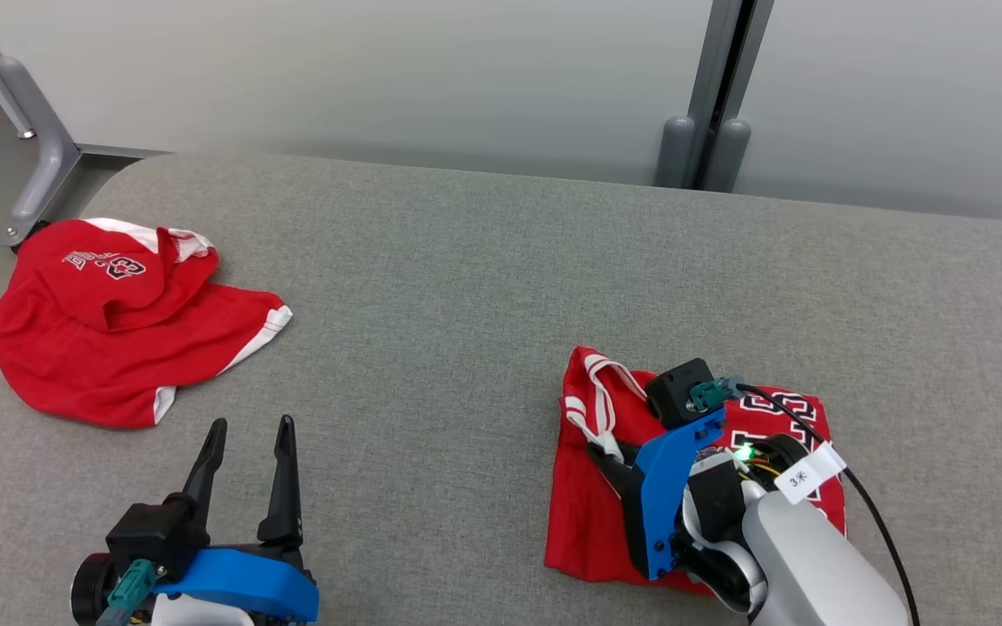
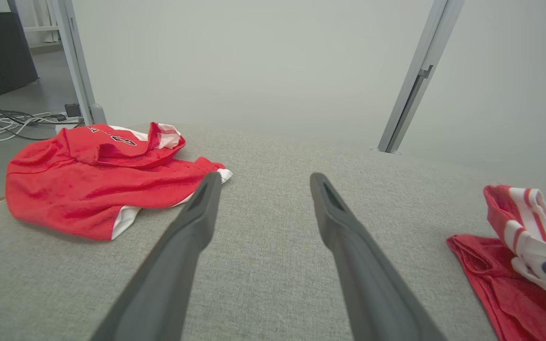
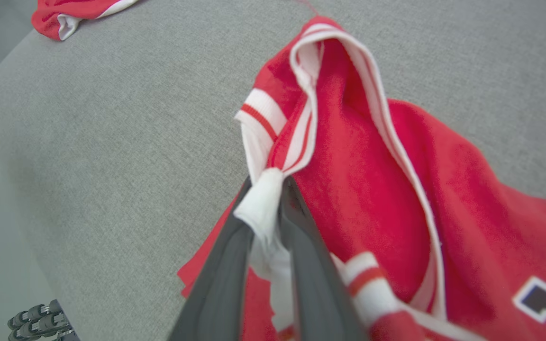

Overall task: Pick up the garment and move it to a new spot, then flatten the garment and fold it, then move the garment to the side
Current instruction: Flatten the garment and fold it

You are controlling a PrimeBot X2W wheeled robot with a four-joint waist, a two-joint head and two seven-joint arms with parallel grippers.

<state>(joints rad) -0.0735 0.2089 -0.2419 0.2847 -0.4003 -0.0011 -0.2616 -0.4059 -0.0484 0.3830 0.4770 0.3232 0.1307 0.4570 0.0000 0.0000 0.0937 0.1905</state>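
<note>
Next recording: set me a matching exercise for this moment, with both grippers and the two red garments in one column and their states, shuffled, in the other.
Column one:
1. left gripper
2. right gripper
3. left garment
4. right garment

Column two:
A. lying mostly flat, one white-striped edge lifted
B. open, holding nothing
C. shut, pinching fabric
D. crumpled, untouched

Pairs: 1-B, 2-C, 3-D, 4-A
</note>
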